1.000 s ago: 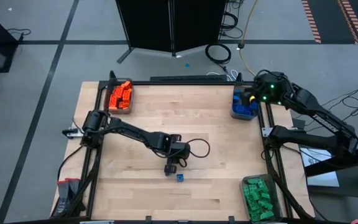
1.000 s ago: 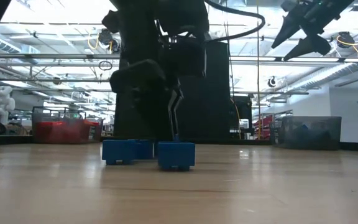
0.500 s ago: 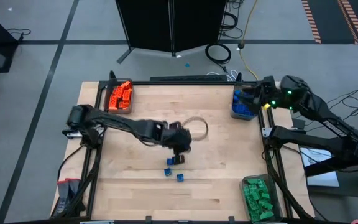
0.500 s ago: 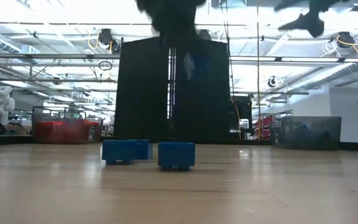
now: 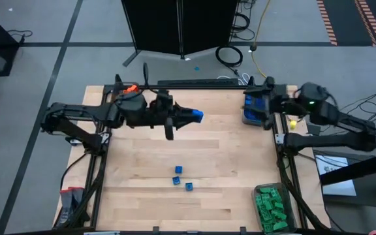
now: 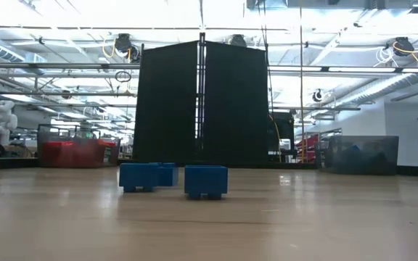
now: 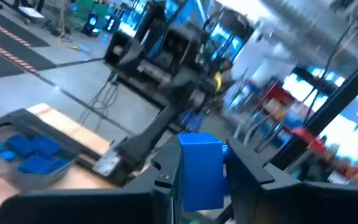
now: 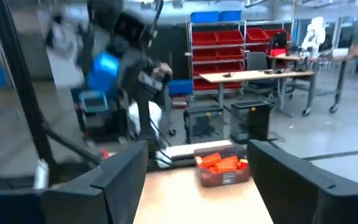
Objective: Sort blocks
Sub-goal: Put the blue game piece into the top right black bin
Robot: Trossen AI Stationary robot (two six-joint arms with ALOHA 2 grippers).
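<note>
Tabletop (image 5: 214, 156): pale wood with a plain grain, framed by black rails.

Loose blocks at lower centre of the high view: three, all blue (image 5: 179, 170), (image 5: 176, 180), (image 5: 188, 187).

Block in the left tool (image 5: 197, 116): bright blue; the tool's fingers (image 7: 160, 180) are black.

Bin at upper left (image 5: 127, 100): filled with orange blocks.

Bin at upper right (image 5: 254, 111): filled with blue blocks.

Bin at lower right (image 5: 271, 207): filled with green blocks.

Both arms: black; the right arm (image 5: 318, 111) carries a small green light and a yellow spot.

Floor (image 5: 38, 72): grey, crossed by dark lines, with orange-and-black striped tape at upper right.

Panel at upper centre (image 5: 181, 26): black.
</note>
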